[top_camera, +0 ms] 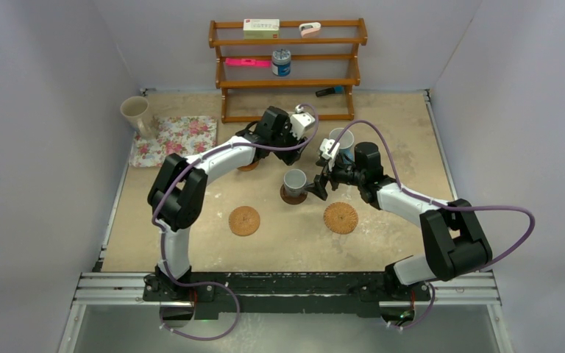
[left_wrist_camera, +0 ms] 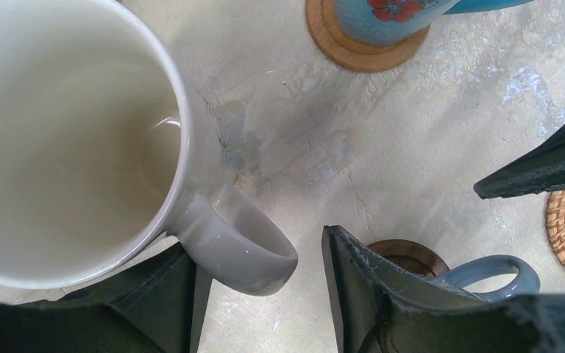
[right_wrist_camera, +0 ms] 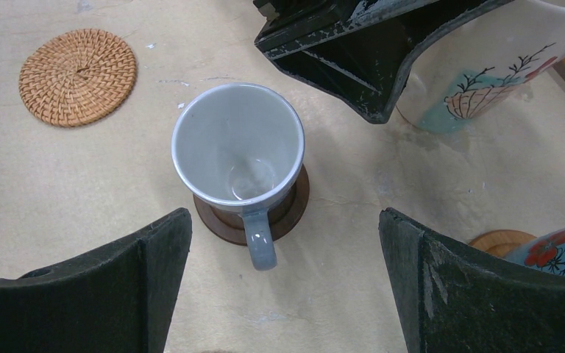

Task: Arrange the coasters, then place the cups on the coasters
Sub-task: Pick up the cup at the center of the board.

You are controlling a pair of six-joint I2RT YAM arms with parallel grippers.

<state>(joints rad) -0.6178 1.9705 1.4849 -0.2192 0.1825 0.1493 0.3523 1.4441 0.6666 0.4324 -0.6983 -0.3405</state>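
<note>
In the left wrist view a large cream cup (left_wrist_camera: 59, 140) stands on the table. Its handle (left_wrist_camera: 246, 246) lies between the fingers of my left gripper (left_wrist_camera: 257, 246), against the left one and apart from the right one. My right gripper (right_wrist_camera: 283, 287) is open just short of the handle of a small grey cup (right_wrist_camera: 239, 143), which stands on the dark brown coaster (right_wrist_camera: 298, 206). A light blue flowered cup (top_camera: 342, 142) stands on a tan coaster (left_wrist_camera: 353, 51). Two woven coasters (top_camera: 243, 220) (top_camera: 340, 218) lie bare nearer the front.
Another cream cup (top_camera: 135, 112) stands at the back left on a floral mat (top_camera: 176, 140). A wooden shelf (top_camera: 287, 70) with a tin can (top_camera: 281, 62) and small items lines the back. A coaster (top_camera: 249, 166) shows partly under the left arm.
</note>
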